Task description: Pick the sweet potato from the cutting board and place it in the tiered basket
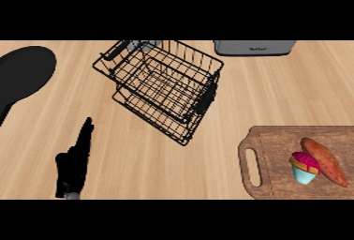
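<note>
An orange-brown sweet potato (325, 161) lies on the wooden cutting board (271, 145) at the lower right of the head view. The black wire tiered basket (162, 86) stands near the middle of the counter, toward the back, with nothing in it that I can see. My left hand (75, 164) shows at the lower left, fingers straight and pointing away, holding nothing. It is far to the left of the board and below-left of the basket. My right hand does not show.
A pink-and-blue cupcake (305, 168) sits on the board, touching the sweet potato's left side. A black pan (24, 75) lies at the far left. A grey appliance (254, 47) stands at the back right. The board has a handle slot (252, 165) on its left.
</note>
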Motion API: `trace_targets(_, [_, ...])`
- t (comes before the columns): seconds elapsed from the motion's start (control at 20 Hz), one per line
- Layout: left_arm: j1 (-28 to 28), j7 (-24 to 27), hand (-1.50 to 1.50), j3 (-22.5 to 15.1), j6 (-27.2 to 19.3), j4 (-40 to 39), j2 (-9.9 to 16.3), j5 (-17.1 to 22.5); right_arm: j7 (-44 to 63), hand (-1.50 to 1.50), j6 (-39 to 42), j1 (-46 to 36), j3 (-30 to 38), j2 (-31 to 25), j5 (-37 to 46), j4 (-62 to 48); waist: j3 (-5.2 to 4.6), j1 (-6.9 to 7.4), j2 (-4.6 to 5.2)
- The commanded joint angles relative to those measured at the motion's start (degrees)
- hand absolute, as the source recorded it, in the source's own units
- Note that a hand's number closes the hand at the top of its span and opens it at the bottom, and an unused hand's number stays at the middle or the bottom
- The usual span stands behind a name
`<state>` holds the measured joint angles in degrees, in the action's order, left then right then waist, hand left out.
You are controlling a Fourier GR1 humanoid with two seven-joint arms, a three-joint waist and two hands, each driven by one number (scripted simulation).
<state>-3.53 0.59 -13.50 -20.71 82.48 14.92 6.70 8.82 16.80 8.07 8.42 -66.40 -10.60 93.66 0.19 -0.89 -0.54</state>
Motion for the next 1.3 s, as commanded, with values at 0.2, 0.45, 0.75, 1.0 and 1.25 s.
trace_targets(0.2, [-0.3,0.7,0.00,1.3,2.5,-4.2,-1.3,0.8,8.2,-1.50,-2.3,1.4,-2.5,2.5,10.4,8.9,-0.24,0.59,0.51])
trace_targets(0.45, [-2.6,-2.3,0.00,-0.6,2.9,0.5,-0.5,-0.3,12.9,-1.50,-3.9,0.9,-11.4,5.8,20.6,8.0,-0.16,1.75,0.63])
trace_targets(0.75, [-1.2,-2.0,0.00,-0.1,1.2,-2.0,-3.2,-2.7,18.1,-1.50,2.0,0.1,-9.2,8.4,19.4,12.8,-0.20,0.74,0.48])
trace_targets(1.0, [-1.4,1.6,0.00,-0.5,1.3,-6.0,-5.6,-3.8,22.7,-1.50,4.9,-8.8,-14.2,13.2,21.9,9.7,-0.23,1.43,0.66])
trace_targets(1.25, [-0.1,1.0,0.00,1.7,4.1,-5.8,-4.1,-2.6,25.4,-1.50,9.2,-8.2,-16.4,14.3,24.9,8.6,-0.23,1.22,0.65])
